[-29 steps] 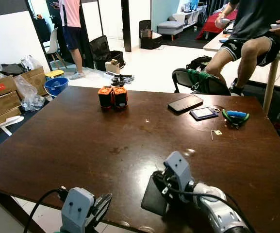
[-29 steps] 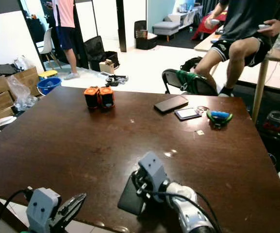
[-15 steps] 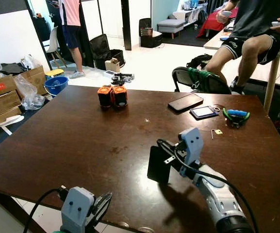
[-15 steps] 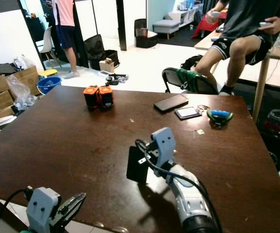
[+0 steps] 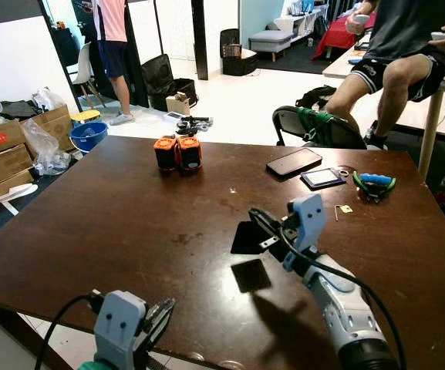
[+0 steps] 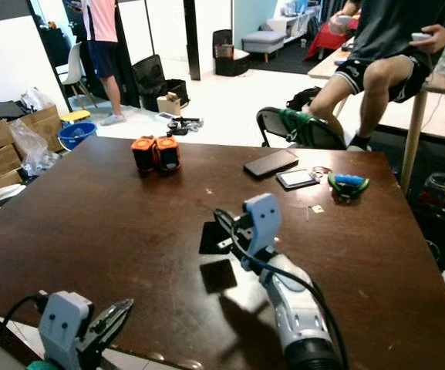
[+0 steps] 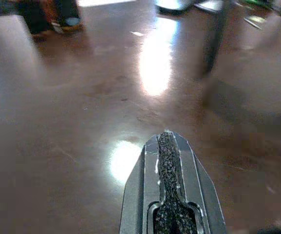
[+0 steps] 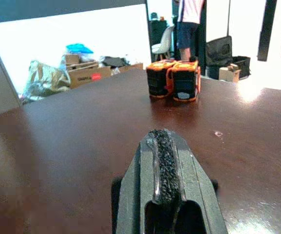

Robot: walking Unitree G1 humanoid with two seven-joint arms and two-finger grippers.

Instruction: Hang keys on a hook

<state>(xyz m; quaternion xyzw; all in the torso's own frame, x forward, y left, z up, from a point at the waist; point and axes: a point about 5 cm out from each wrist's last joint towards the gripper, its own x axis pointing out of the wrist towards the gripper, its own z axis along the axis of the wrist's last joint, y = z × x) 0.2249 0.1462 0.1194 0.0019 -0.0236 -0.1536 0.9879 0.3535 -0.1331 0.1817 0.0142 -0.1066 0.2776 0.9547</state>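
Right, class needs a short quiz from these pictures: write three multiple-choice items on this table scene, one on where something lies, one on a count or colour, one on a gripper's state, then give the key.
1. Where does the dark phone lie on the table?
A. at the far side, beside the small card-like device
B. at the near edge, under the left gripper
C. on top of the orange-and-black units

2. How many orange-and-black units stand side by side?
A. one
B. two
C. four

3. How are the fingers of the right gripper?
A. spread wide
B. closed together, holding nothing
C. clamped on a dark flat piece

Key: 1 A, the phone lies next to the card-like device at the far side. 2 B, two units stand together. 3 C, the head view shows the fingers clamped on a dark flat piece.
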